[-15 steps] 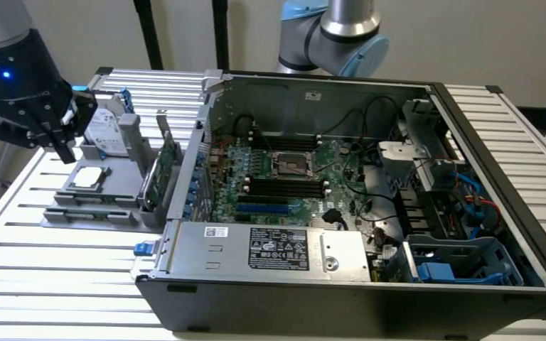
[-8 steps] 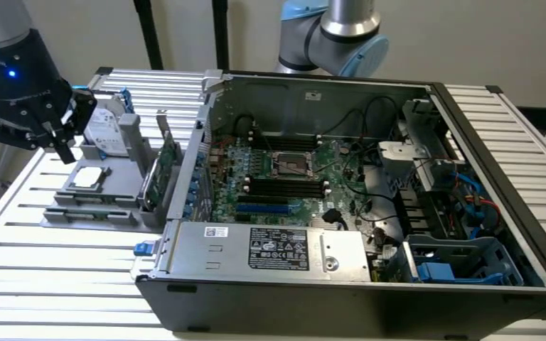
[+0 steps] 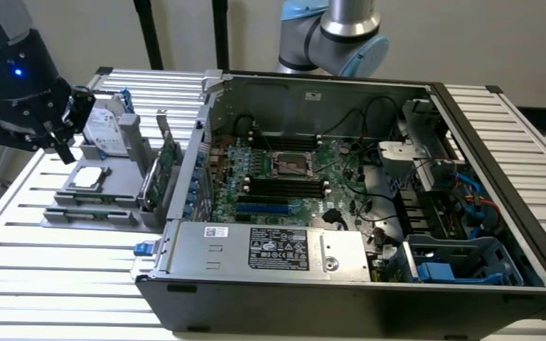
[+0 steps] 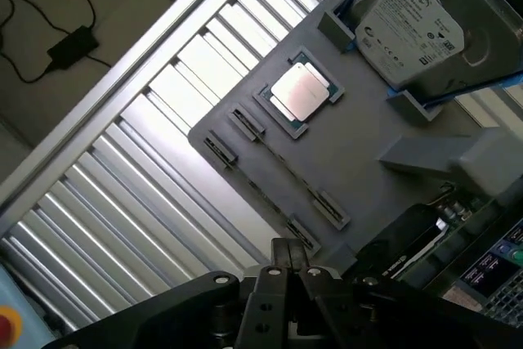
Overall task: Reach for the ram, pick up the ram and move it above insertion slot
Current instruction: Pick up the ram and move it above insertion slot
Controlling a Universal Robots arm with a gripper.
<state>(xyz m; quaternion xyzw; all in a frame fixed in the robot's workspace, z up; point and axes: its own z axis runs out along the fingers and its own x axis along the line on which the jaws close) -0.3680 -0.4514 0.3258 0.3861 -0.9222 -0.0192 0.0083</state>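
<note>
The gripper [image 3: 62, 150] hangs over the grey parts holder [image 4: 368, 132] on the tabletop [image 3: 45, 284] at the exterior view's left, its jaws pressed together with nothing seen between them. The ram cannot be picked out with certainty; it is judged to stand edge-on in the narrow clipped slots [image 4: 245, 123] near the processor [image 4: 301, 91]. With the jaws shut, the stick's edge could be struck rather than straddled, and the processor or hard drive [image 4: 413, 26] knocked.
</note>
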